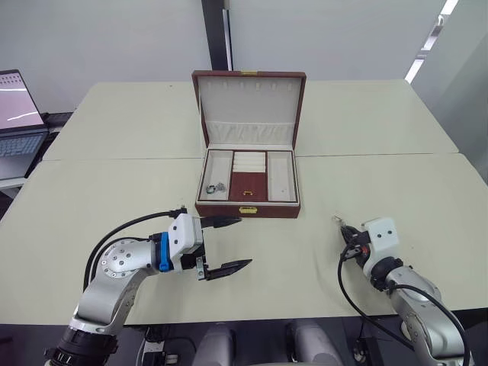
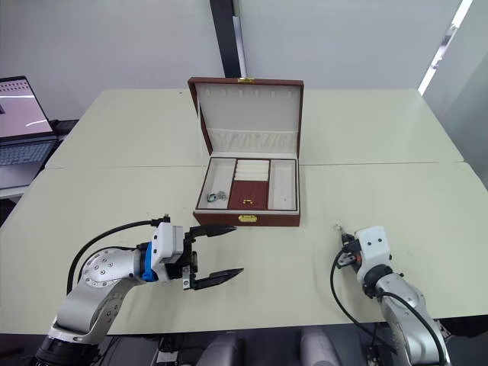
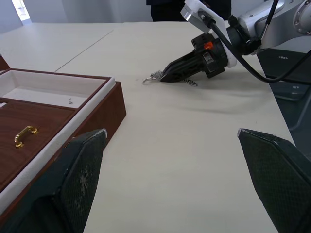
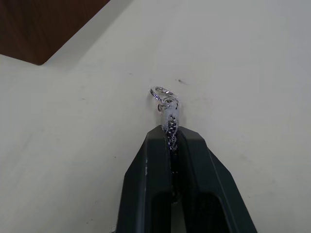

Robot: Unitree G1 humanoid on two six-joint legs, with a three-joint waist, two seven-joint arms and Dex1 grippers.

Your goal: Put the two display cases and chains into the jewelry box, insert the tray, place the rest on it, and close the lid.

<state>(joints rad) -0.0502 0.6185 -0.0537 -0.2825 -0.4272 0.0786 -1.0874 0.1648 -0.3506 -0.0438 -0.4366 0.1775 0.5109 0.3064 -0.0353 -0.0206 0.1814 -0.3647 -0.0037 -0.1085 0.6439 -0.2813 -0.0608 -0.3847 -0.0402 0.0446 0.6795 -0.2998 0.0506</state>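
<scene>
Right gripper (image 4: 171,133) pinches a chain (image 4: 165,99) low over the table (image 1: 427,191), well apart from the open jewelry box (image 1: 248,207).

Tray (image 1: 248,183) already seated, one chain piece (image 1: 214,187) in its left section; left gripper (image 1: 225,245) spread, idle; lid (image 1: 248,107) still up.

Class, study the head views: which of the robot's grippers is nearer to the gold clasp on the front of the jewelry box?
Left. The left gripper hangs open just in front of the jewelry box, close to its gold clasp. The right gripper, shut on a chain, sits farther off to the box's right.
</scene>
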